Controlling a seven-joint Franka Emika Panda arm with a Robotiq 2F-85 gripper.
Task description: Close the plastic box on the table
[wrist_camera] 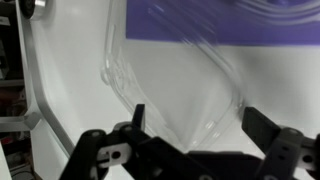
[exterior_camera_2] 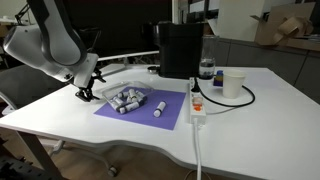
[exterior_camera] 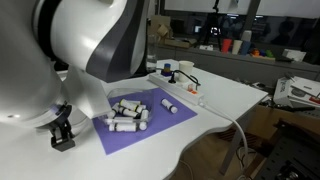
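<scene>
Where the white arm [exterior_camera: 90, 40] fills the near corner of an exterior view, the black gripper [exterior_camera: 62, 131] hangs from it with its fingers pointing down at the white table [exterior_camera: 230, 95], just off the near corner of the purple mat [exterior_camera: 150, 128]. A cluster of small white cylinders [exterior_camera: 130, 113] lies on the mat. At this size I cannot tell whether the fingers are spread, but the plastic box can be picked out.

Seen from across the table [exterior_camera_2: 260, 110] in an exterior view, the gripper [exterior_camera_2: 85, 90] sits low over the tabletop, just beside the mat [exterior_camera_2: 165, 110] on the side away from the power strip [exterior_camera_2: 197, 108]. The cylinders [exterior_camera_2: 128, 100] lie in a heap on the half of the mat nearer the gripper. A tall black machine [exterior_camera_2: 180, 48] stands behind the mat, and a white cup [exterior_camera_2: 233, 83] stands to one side of it, beyond the power strip. The clear box can be made out here as well.

From the wrist view, the gripper [wrist_camera: 193, 118] shows its two dark fingers [wrist_camera: 136, 122] spread wide apart at the bottom of the frame. The plastic box's lid, thin and see-through, lies on the white table [wrist_camera: 70, 90] between and ahead of the fingers, tilted across the picture. Neither finger visibly touches it. Its far end reaches the edge of the mat [wrist_camera: 220, 25], which runs across the top. The lid is open.
</scene>
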